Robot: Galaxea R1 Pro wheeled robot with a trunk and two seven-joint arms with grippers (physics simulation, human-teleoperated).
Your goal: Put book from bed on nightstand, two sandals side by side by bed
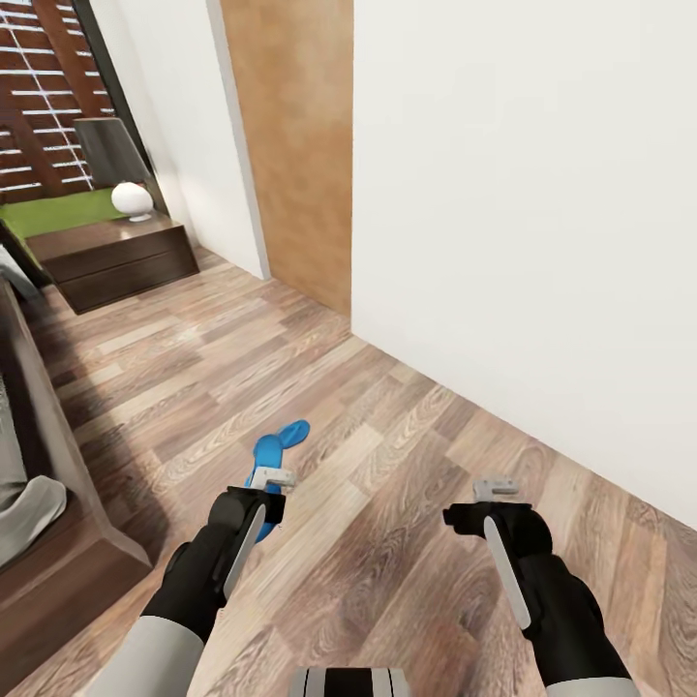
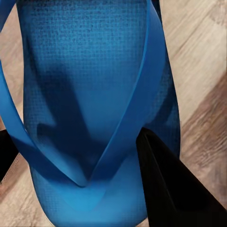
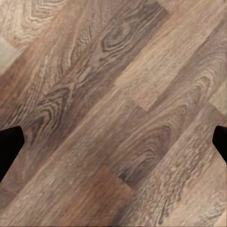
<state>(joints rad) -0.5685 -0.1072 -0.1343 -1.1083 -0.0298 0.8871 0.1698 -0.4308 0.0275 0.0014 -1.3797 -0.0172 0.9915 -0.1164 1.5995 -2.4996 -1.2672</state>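
Blue is showing on one sandal [image 1: 281, 447] lying on the wood-plank floor [image 1: 387, 503] in the head view; a second cannot be counted, since the left arm is covering the near end of the blue shape. At the far left, one corner of the bed [image 1: 58, 542] is jutting in, its dark-brown frame carrying a fold of grey bedding. Beyond it, one low dark-brown nightstand [image 1: 111, 254] is standing against the white wall [image 1: 523, 194], bearing one round white lamp [image 1: 132, 200] before a window with a slatted fence and a strip of green. The left gripper [image 1: 267, 496] is hovering directly over the sandal's near end. In the left wrist view the sandal [image 2: 90, 109] is looming close: a finely textured blue sole with two flat straps meeting in a V, one black finger [image 2: 165, 184] just beside a strap and the other at the sole's far edge, so the jaws are straddling it without visibly pinching. Whether anything is touching cannot be told. Further right, the right gripper [image 1: 496, 503] is hanging spread wide over bare planks, its two fingertips [image 3: 10, 142] far apart in the right wrist view, grasping nothing.
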